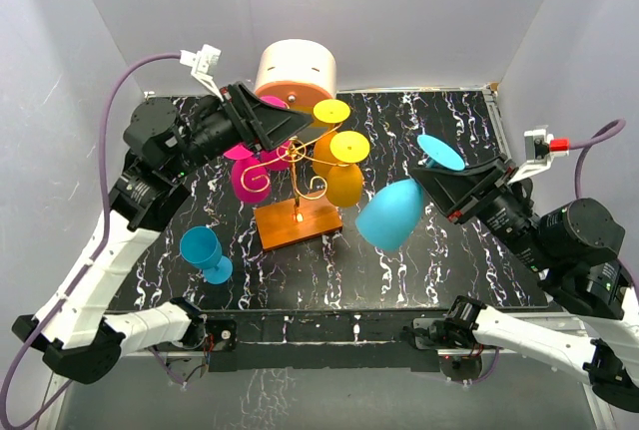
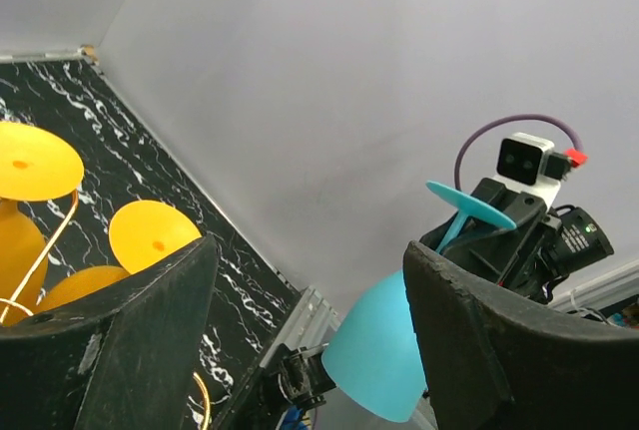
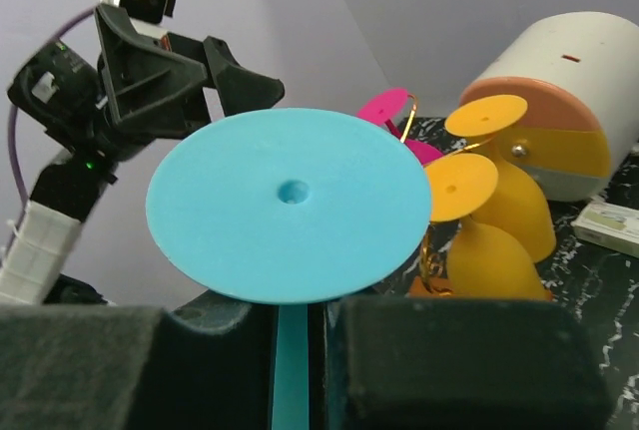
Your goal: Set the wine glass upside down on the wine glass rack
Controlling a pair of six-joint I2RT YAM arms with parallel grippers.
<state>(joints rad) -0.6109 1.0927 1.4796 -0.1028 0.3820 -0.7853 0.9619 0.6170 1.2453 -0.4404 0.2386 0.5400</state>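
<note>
The right gripper (image 3: 297, 325) was clamped on the stem of the blue wine glass (image 1: 391, 214), holding it tilted, bowl low, foot high, just right of the wine glass rack (image 1: 300, 223) without touching. Yellow glasses (image 1: 343, 183) hung on the facing side. The left gripper (image 2: 310, 325) hovered spread and empty over the pink glasses (image 1: 248, 179)

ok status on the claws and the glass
right claw shut on blue wine glass stem, foot up, beside rack, not hung. left claw open, empty, over rack. yellow glasses, pink glasses already hung.
</note>
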